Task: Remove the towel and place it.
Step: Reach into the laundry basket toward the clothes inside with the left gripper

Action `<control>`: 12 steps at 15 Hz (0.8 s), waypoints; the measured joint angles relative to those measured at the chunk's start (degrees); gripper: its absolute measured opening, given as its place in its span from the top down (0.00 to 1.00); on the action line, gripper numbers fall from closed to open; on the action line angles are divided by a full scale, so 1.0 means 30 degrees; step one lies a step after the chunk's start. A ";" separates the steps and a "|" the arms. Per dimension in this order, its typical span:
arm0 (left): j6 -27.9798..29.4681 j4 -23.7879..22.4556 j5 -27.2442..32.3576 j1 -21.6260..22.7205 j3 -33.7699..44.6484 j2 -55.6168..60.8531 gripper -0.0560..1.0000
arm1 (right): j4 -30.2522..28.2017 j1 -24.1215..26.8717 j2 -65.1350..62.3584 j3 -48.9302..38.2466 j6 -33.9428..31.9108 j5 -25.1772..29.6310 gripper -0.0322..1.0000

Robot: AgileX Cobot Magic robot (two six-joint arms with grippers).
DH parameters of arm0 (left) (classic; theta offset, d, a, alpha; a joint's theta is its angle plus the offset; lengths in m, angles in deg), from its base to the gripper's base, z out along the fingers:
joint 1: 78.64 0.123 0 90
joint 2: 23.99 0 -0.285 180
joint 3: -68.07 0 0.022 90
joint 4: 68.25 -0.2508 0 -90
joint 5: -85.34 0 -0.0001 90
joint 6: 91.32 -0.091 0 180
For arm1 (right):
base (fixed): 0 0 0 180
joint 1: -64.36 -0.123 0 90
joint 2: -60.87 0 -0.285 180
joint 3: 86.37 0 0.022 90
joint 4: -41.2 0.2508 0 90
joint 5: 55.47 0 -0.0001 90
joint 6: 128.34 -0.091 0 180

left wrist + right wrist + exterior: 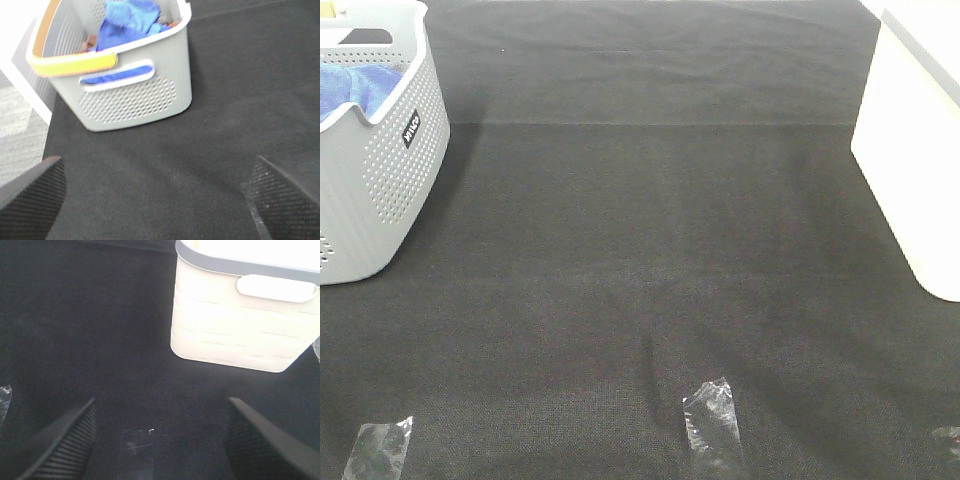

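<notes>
Nearest us in the left wrist view is our left gripper (157, 170) — its jaws stand wide apart over the black mat (210, 100), with nothing between them. Our right gripper (162, 405) is likewise spread wide and empty, above the mat and short of the white bin (235, 325).

We find the towel (127, 20) bunched inside the grey basket (135, 95), which sits at the far left of the mat. Blue folds rise near the rim and show through the handle slot. Something brownish lies beside it in the basket, and we cannot tell what.

We judge the towel soft, limp and light. It won't hold any shape, so whatever part we lift will trail the rest after it. The pile should bite well on our pads, so slipping seems unlikely, and nothing about it is fragile. We would take hold at the highest crest of the folds, pinching a thick gather rather than a single edge, well clear of the basket wall. The risks we see — the hanging tail catching the rim or slot, dragging the brownish thing out, or tugging the light basket along.
</notes>
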 joint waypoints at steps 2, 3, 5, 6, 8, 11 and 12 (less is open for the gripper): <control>-0.1432 0.0535 0.0802 0.0000 -0.2235 -0.3457 0.05 | 0.0000 0.0000 0.0000 0.0000 0.0000 0.0000 0.28; -0.2349 0.0630 0.1222 0.0000 -0.3514 -0.5195 0.05 | 0.0000 0.0000 0.0000 0.0000 0.0000 0.0000 0.28; -0.4374 0.0592 0.2368 0.0000 -0.6398 -0.9339 0.05 | 0.0000 0.0000 0.0000 0.0000 0.0000 0.0000 0.28; -0.5596 0.0401 0.2559 0.0000 -0.7888 -1.1192 0.05 | 0.0000 0.0000 0.0000 0.0000 0.0000 0.0000 0.28; -0.7429 -0.0420 0.2597 0.0000 -1.1268 -1.4744 0.05 | 0.0000 0.0000 0.0000 0.0000 0.0000 0.0000 0.28; -0.9817 -0.1642 0.2597 0.0000 -1.5336 -1.9710 0.05 | 0.0000 0.0000 0.0000 0.0000 0.0000 0.0000 0.28; -1.0848 -0.2349 0.2597 0.0000 -1.6367 -2.1199 0.05 | 0.0000 0.0000 0.0000 0.0000 0.0000 0.0000 0.28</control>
